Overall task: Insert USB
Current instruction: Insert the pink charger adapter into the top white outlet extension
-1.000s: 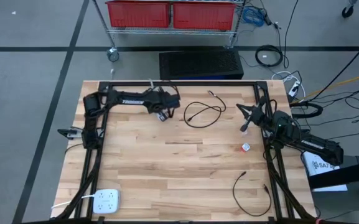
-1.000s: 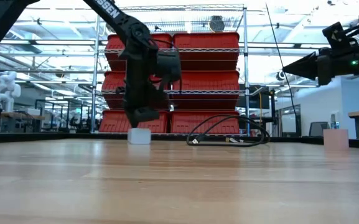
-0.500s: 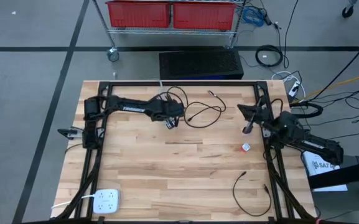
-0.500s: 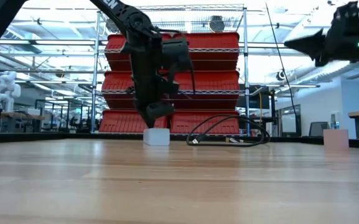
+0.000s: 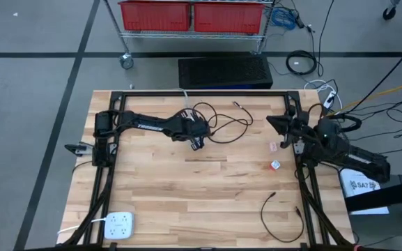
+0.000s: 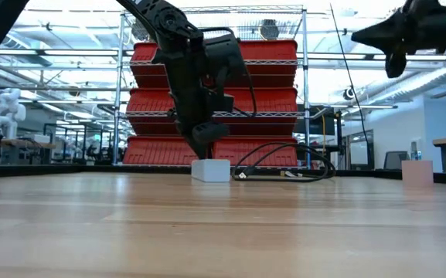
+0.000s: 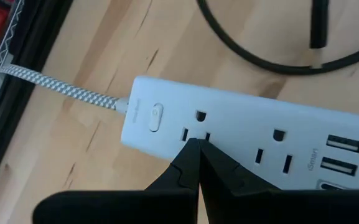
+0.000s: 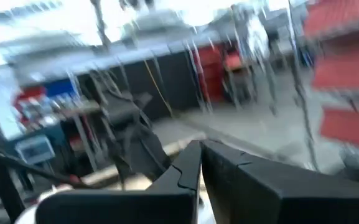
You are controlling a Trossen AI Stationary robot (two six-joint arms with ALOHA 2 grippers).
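Observation:
A white power strip (image 7: 241, 130) lies flat on the wooden table at the far middle (image 5: 196, 145), with its braided cord (image 7: 55, 84) trailing toward the far edge. My left gripper (image 7: 198, 144) is shut, slants down, and has its tips on the strip's top. A black USB cable (image 5: 230, 123) lies looped on the table just right of the strip, one plug end (image 7: 316, 34) close by. At the table's right side my right gripper (image 5: 270, 123) is shut and empty. It is raised high above the wood (image 6: 358, 36) and points about level. My left gripper presses its shut fingertips (image 7: 195, 155) down on the power strip's top face at the outlet nearest the switch (image 7: 195, 127). The fingers slant down from the table's left. The strip lies flat on the wood.
A second black cable (image 5: 279, 209) lies at the near right. Two small pale pieces (image 5: 275, 165) (image 5: 273, 146) sit below my right gripper. A white charger block (image 5: 119, 224) rests at the near-left corner. Black frame rails (image 5: 106, 181) run along both sides.
My left gripper has swung toward the table's right edge, still shut. The power strip has slid along the wood with it, closer to the black cable. My right gripper has risen and rolled about its own axis.

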